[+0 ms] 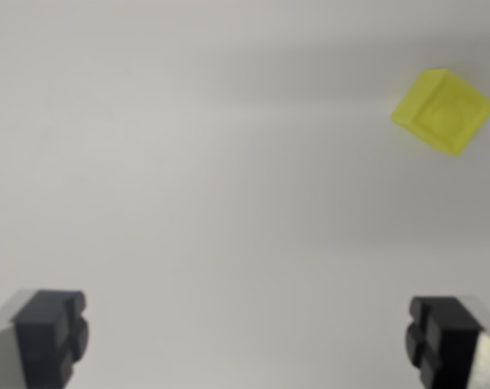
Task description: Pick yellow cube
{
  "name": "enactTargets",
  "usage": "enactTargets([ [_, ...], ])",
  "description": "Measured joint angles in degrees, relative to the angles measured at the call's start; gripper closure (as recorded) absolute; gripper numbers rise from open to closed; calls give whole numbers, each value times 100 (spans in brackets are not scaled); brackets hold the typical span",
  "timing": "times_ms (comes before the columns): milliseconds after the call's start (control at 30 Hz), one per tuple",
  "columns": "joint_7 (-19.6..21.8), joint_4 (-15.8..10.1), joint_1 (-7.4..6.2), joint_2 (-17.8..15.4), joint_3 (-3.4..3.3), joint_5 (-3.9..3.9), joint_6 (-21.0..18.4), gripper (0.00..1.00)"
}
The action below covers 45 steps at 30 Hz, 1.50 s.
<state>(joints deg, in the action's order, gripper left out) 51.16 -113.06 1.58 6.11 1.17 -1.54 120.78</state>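
Wrist view, looking down on a plain pale grey surface [188,186], slightly blurred. Yellow cube [443,111] in the upper right of the frame, turned at an angle so one corner points down, resting on the surface with a soft shadow around it. Gripper [246,340] at the bottom edge, jaws wide apart and holding nothing: one dark finger [50,332] in the lower left corner, the other in the lower right corner. Cube well apart from both fingers, above the right one.
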Motion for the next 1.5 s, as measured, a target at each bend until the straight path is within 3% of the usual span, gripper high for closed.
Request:
enactTargets([
  [767, 379, -253, 323, 460, 0, 35, 676, 0],
  [1500, 776, -319, 633, 1036, -1, 81, 1283, 0],
])
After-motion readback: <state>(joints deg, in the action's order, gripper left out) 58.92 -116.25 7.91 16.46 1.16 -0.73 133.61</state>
